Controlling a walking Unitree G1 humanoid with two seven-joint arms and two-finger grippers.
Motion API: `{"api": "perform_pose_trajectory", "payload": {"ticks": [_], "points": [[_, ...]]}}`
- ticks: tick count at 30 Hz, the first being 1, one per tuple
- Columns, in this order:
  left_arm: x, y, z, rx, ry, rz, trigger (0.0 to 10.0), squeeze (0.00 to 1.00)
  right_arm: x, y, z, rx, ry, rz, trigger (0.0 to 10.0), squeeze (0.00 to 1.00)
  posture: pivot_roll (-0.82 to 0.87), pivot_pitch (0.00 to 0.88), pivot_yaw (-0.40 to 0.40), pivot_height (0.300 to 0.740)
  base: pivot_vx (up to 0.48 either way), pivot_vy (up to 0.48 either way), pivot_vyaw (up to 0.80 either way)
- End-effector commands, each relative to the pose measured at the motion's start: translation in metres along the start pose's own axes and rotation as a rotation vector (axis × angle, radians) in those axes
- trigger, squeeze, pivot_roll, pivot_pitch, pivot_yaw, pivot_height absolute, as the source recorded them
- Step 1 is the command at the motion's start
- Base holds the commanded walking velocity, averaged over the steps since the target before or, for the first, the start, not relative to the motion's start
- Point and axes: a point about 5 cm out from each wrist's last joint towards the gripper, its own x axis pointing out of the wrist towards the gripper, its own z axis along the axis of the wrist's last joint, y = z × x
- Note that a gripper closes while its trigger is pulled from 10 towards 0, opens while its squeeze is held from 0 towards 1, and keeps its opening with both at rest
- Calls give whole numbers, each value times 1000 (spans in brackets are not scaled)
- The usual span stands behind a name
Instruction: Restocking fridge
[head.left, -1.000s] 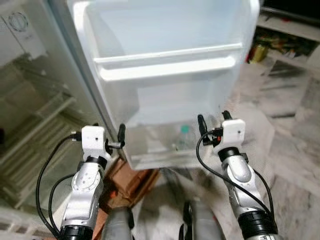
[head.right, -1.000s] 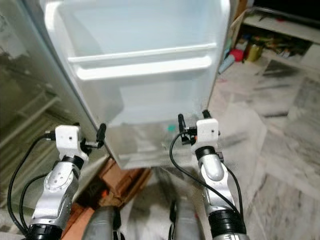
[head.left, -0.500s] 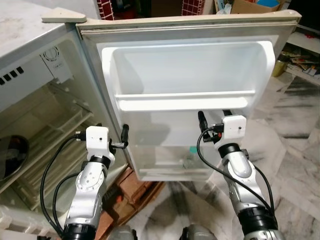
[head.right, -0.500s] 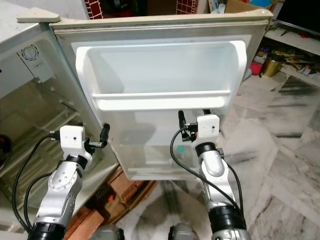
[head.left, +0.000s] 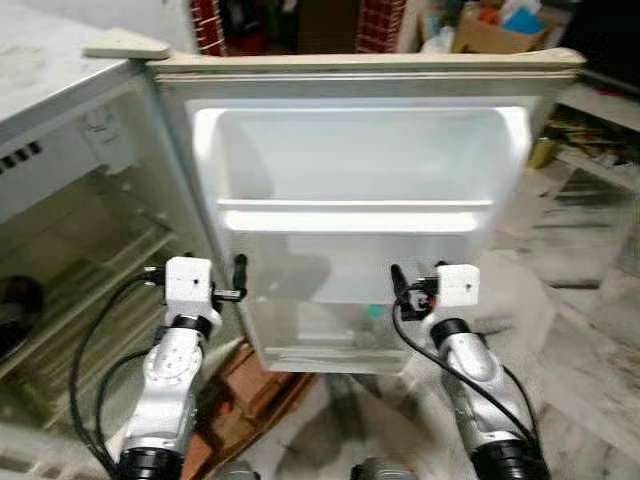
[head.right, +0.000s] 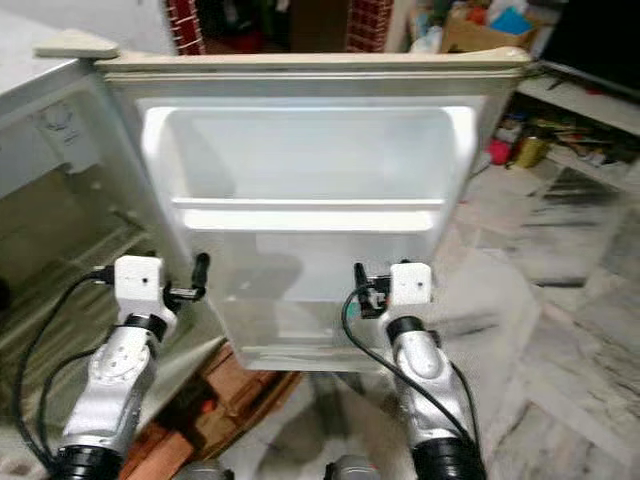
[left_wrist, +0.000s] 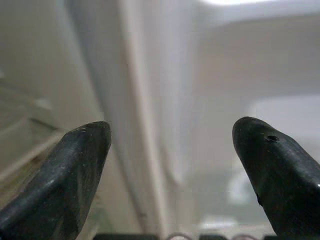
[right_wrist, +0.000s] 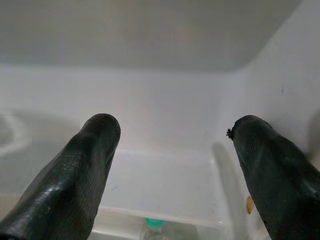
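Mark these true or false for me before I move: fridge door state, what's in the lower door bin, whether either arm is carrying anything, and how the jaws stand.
1. The fridge door is shut. False: it stands wide open, inner side facing the robot.
2. A bottle with a green cap sits in the lower door bin. True.
3. The right gripper holds a carton. False: its jaws are open and empty.
4. The left gripper has its jaws open, near the door's hinge edge. True.
5. The upper door shelf is packed with jars. False: nothing shows on it.
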Motion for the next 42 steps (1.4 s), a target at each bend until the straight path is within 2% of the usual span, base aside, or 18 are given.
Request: {"api": "perform_pose_trajectory", "payload": {"ticks": [1, 5, 6, 9, 10, 12, 14, 16, 20, 23, 24, 26, 29, 31, 33, 38, 42], "points": [[-1, 7, -3, 24, 11, 22, 10000, 0, 5, -6, 6, 11, -6, -21, 10000, 0, -38, 0, 7, 740, 0, -450, 0], [-1, 9, -4, 24, 12, 28, 10000, 0, 6, -1, 4, 50, 18, 49, 10000, 0, -36, 0, 6, 740, 0, -450, 0], [-2, 9, -4, 20, 18, 31, 10000, 0, 5, 7, 0, 75, 55, 137, 10000, 0, -34, 0, 6, 740, 0, -454, 0], [-3, 9, -5, 21, 19, 32, 10000, 0, 0, 20, -4, 97, 98, 294, 10000, 0, -33, 0, 5, 740, 0, -454, 0], [-3, 8, -6, 21, 20, 30, 10000, 0, -6, 30, -7, 92, 135, 435, 10000, 0, -32, 0, 6, 740, 0, -450, 0], [-4, 8, -6, 22, 20, 29, 10000, 0, -12, 36, -8, 85, 153, 538, 10000, 0, -32, 0, 6, 740, 0, -450, 0], [-4, 8, -6, 23, 20, 28, 10000, 0, -18, 36, -7, 94, 186, 653, 10000, 0, -32, 0, 6, 740, 0, -452, 0], [-4, 8, -6, 23, 20, 28, 10000, 0, -22, 36, -7, 89, 198, 709, 10000, 0, -32, 0, 6, 740, 0, -452, 0], [-5, 9, -6, 25, 20, 31, 10000, 0, -32, 23, -9, 43, 263, 830, 10000, 0, -26, 0, 5, 740, 0, -447, 0], [-6, 9, -7, 27, 20, 31, 10000, 0, -31, 10, -10, -21, 283, 822, 10000, 0, -24, 0, 6, 740, 0, -434, 0], [-6, 9, -7, 27, 20, 31, 10000, 0, -31, 10, -10, -21, 283, 822, 10000, 0, -24, 0, 6, 740, 0, -435, 0], [-6, 9, -7, 29, 21, 32, 10000, 0, -24, -1, -10, -37, 288, 759, 10000, 0, -24, 0, 6, 740, 0, -428, 0], [-7, 10, -7, 30, 23, 31, 10000, 0, -16, -8, -2, -78, 229, 692, 10000, 0, -21, 0, 8, 740, 0, -430, 0], [-8, 11, -7, 32, 24, 31, 10000, 0, -12, -7, 5, -85, 172, 665, 10000, 0, -19, 0, 12, 740, 0, -428, 0], [-9, 13, -9, 32, 32, 37, 10000, 0, -5, -7, 9, -92, 114, 574, 10000, 0, -20, 0, 19, 740, 0, -431, 238], [-12, 13, -11, 31, 40, 49, 10000, 0, -1, -4, 11, -81, 57, 505, 10000, 0, -20, 0, 24, 740, 0, -426, 753], [-13, 11, -12, 34, 41, 60, 10000, 0, 4, 3, 16, -56, -31, 392, 10000, 0, -22, 0, 24, 740, 0, -404, 770]]}}
